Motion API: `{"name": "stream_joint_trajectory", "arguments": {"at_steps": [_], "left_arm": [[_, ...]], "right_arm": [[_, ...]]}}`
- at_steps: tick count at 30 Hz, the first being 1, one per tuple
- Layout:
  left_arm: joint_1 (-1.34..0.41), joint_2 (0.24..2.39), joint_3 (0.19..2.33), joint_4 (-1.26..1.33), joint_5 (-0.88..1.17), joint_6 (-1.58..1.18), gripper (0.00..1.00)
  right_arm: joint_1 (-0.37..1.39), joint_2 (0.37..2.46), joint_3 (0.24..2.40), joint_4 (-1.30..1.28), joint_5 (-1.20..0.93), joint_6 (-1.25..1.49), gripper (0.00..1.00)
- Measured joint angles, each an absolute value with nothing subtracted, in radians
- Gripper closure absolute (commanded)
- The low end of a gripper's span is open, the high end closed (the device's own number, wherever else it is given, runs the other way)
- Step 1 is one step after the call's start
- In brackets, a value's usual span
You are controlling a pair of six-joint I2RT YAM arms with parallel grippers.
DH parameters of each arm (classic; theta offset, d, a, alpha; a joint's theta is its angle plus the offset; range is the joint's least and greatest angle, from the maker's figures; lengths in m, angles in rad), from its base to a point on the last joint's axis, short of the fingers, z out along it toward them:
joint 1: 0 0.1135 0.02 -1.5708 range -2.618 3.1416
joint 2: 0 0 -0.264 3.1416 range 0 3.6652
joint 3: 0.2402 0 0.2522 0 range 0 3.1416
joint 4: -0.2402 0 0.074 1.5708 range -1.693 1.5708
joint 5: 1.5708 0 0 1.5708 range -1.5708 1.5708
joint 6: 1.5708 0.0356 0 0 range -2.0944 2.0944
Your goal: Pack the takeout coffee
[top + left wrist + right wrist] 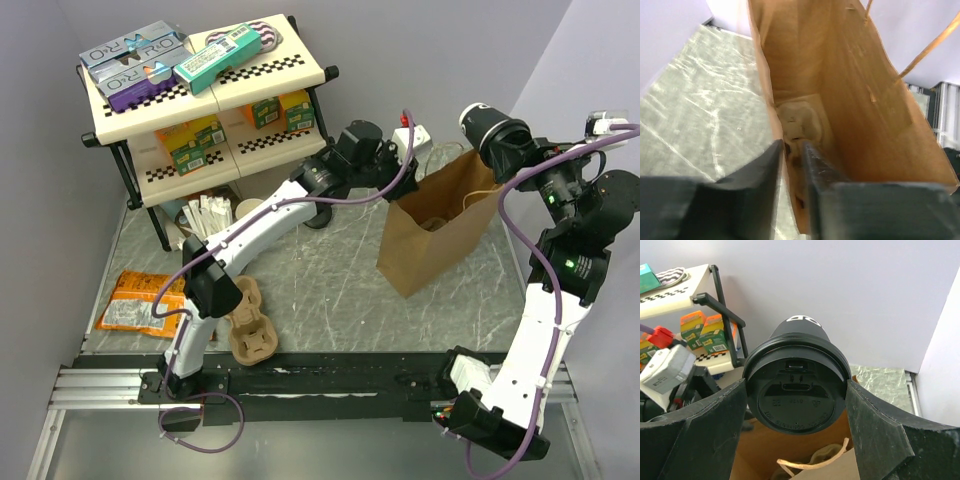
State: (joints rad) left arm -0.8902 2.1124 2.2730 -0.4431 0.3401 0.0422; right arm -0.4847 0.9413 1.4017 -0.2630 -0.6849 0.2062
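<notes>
My right gripper [796,390] is shut on the takeout coffee [796,390], its fingers pressed on both sides of the round black lid. The cup wall behind the lid looks dark. In the top view the cup [485,120] lies tipped on its side in my right gripper [505,140], above the open brown paper bag [440,220]. My left gripper [792,146] pinches the bag's near wall [790,200] at the rim; in the top view it [402,180] is at the bag's left edge. A tan pulp shape [802,120] lies at the bag's bottom.
A brown pulp cup carrier [250,325] lies by the left arm's base. Orange snack packets [135,300] lie at the left. A cup of white sticks [205,215] stands under the shelf rack [200,95], which holds boxes. Walls close in on both sides.
</notes>
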Motion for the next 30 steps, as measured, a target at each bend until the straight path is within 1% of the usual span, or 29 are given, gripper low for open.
{"name": "stream_joint_trajectory", "arguments": {"at_steps": [1,9,10,11,12,13,24,30], "left_arm": [[-0.890,2.112,2.278,-0.443,0.335,0.046,0.99],[-0.876,2.112,2.291,-0.466,0.310,0.068,0.99],[-0.871,2.112,2.291,-0.468,0.310,0.069,0.86],[-0.866,2.111,2.291,-0.470,0.310,0.069,0.71],[-0.860,2.111,2.291,-0.471,0.310,0.070,0.61],[-0.856,2.110,2.291,-0.473,0.310,0.075,0.57],[-0.852,2.105,2.289,-0.476,0.317,0.055,0.53],[-0.869,2.125,2.327,-0.469,0.326,0.040,0.52]], "right_arm": [[-0.485,0.941,1.399,-0.263,-0.686,0.210,0.38],[-0.486,0.939,1.386,-0.263,-0.701,0.225,0.38],[-0.487,0.939,1.386,-0.262,-0.701,0.225,0.38],[-0.487,0.937,1.386,-0.263,-0.701,0.225,0.38],[-0.488,0.937,1.386,-0.262,-0.701,0.225,0.38],[-0.488,0.936,1.386,-0.262,-0.701,0.225,0.38],[-0.492,0.929,1.370,-0.257,-0.702,0.236,0.39],[-0.494,0.925,1.369,-0.257,-0.701,0.235,0.39]]}}
